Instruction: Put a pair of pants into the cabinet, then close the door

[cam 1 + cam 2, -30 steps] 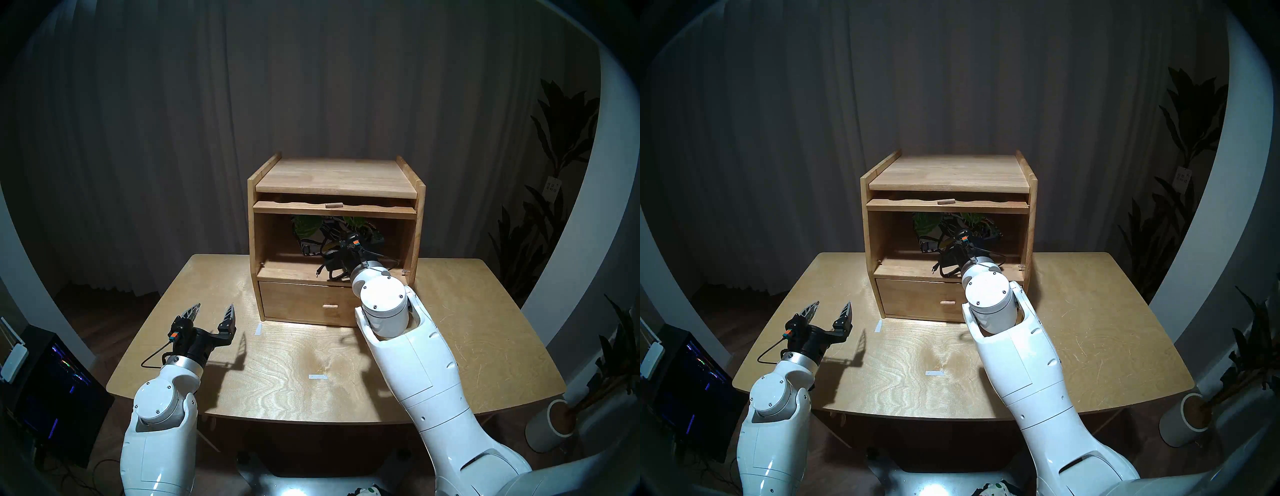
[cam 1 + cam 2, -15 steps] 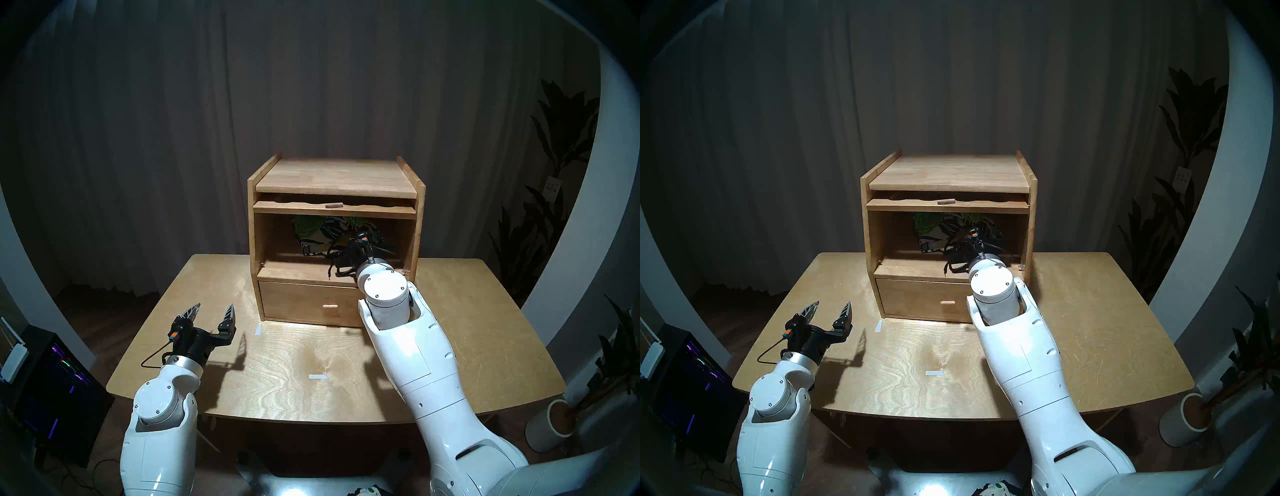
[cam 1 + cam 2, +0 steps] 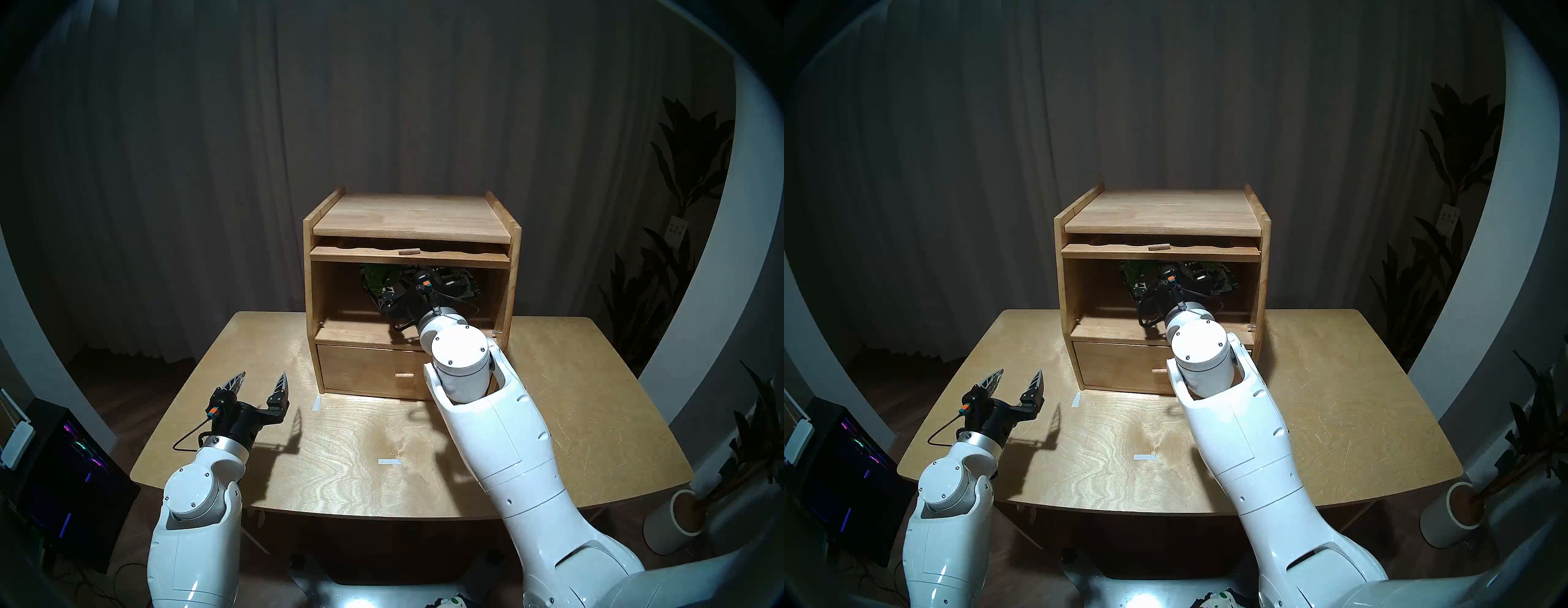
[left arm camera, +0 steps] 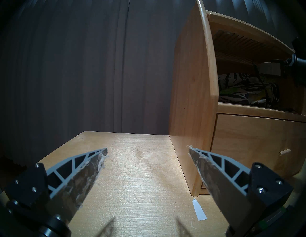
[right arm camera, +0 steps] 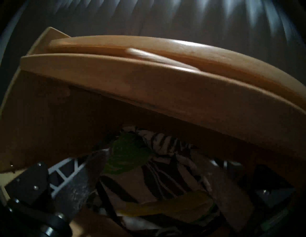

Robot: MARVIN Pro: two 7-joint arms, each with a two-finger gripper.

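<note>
The light-wood cabinet (image 3: 411, 216) stands at the back of the table. Its door (image 3: 382, 256) is open, lying flat under the top, peg handle (image 3: 409, 251) facing me. The floral pants (image 3: 375, 278) lie deep in the upper compartment; they also show in the left wrist view (image 4: 240, 89). My right gripper (image 5: 150, 153) reaches inside. Its fingers (image 5: 79, 178) stand apart on either side of the cloth (image 5: 165, 157). My right gripper's black cable loops near the compartment's front edge. My left gripper (image 3: 263, 378) is open and empty above the table, left of the cabinet.
The closed drawer (image 3: 365, 369) with its knob (image 3: 404, 375) sits under the compartment. Two white tape marks (image 3: 389, 461) lie on the table (image 3: 594, 403). A potted plant (image 3: 687, 522) stands right of it, a lit computer case (image 3: 63, 467) on the left.
My right arm has pushed further into the compartment and swung left. The pants have moved back into shadow, and the drawstring has been drawn in from the front edge. The left arm has not moved.
</note>
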